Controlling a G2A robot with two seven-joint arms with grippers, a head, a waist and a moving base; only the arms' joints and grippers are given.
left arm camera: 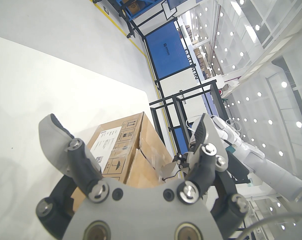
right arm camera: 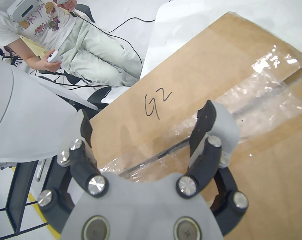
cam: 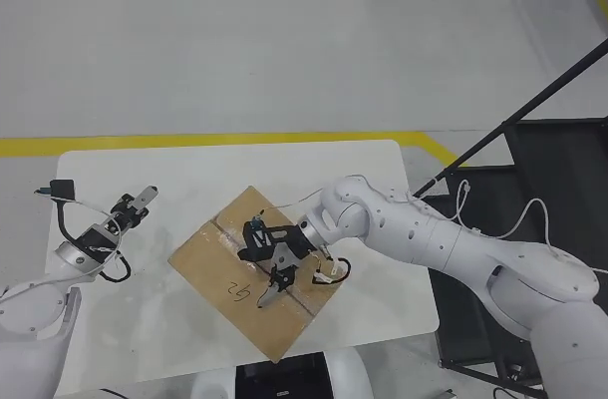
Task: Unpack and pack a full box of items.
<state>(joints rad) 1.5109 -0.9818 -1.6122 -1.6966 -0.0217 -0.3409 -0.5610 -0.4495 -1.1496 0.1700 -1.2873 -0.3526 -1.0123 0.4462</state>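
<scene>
Your box [cam: 224,264] lay closed and taped mid-tabletop [cam: 135,170], askew, one corner by the front edge. Your right claw [right arm camera: 146,123] hung just above its taped seam, fingers spread, empty. Your left claw [cam: 140,204], also spread, hung near the left edge, apart.

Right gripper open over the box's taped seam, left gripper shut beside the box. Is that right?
No: the left gripper is open, jaws spread wide, as the left wrist view shows. The right gripper is indeed open over the taped seam of the box.

Left claw [left arm camera: 128,122], right claw [right arm camera: 146,111], both agape
</scene>
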